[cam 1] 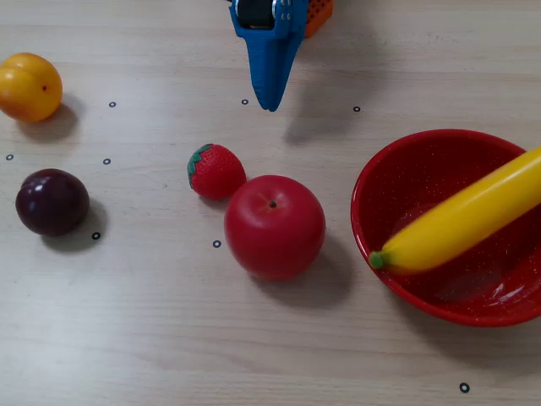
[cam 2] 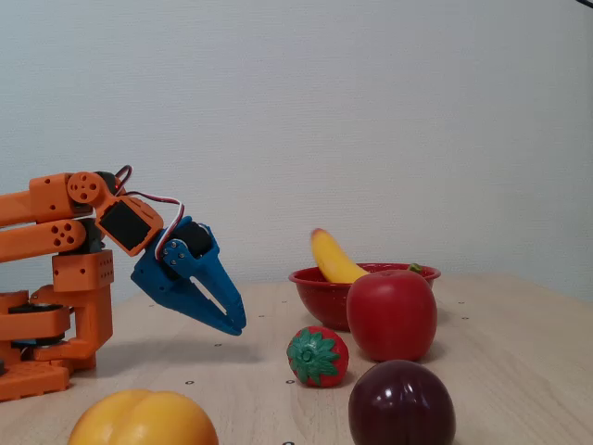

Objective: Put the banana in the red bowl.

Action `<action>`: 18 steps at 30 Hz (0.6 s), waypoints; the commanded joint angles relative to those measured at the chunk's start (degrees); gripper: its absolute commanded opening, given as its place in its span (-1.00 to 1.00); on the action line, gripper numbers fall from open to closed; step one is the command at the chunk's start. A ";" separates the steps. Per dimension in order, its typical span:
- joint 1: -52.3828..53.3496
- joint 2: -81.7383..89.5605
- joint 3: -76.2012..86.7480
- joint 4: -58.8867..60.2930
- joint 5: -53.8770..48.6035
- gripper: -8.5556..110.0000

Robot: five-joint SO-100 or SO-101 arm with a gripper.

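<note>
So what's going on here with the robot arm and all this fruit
Nothing is being handled right now. The banana already lies in the red bowl, its far end sticking out over the rim. The gripper hangs just above the table, apart from everything, with its jaws closed and empty. A red apple, a strawberry, a dark plum and an orange-yellow fruit sit loose on the table.

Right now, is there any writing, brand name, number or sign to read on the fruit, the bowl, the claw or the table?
None: no words, numbers or logos show in either fixed view.
The table carries only small black ring marks, not letters.
The banana, red bowl, apple, strawberry, plum and orange-yellow fruit are unmarked.
The blue claw and orange arm show no readable label.
</note>
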 commanded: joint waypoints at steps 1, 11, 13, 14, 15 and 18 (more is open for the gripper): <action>-0.35 0.53 -2.81 -2.11 -1.58 -0.85; -0.53 0.53 -2.81 -2.11 -2.64 -0.77; 0.00 0.53 -2.81 -2.11 -1.93 -0.80; 0.00 0.53 -2.81 -2.11 -1.93 -0.85; 0.00 0.53 -2.81 -2.11 -1.85 -0.84; 0.00 0.53 -2.81 -2.11 -1.85 -0.85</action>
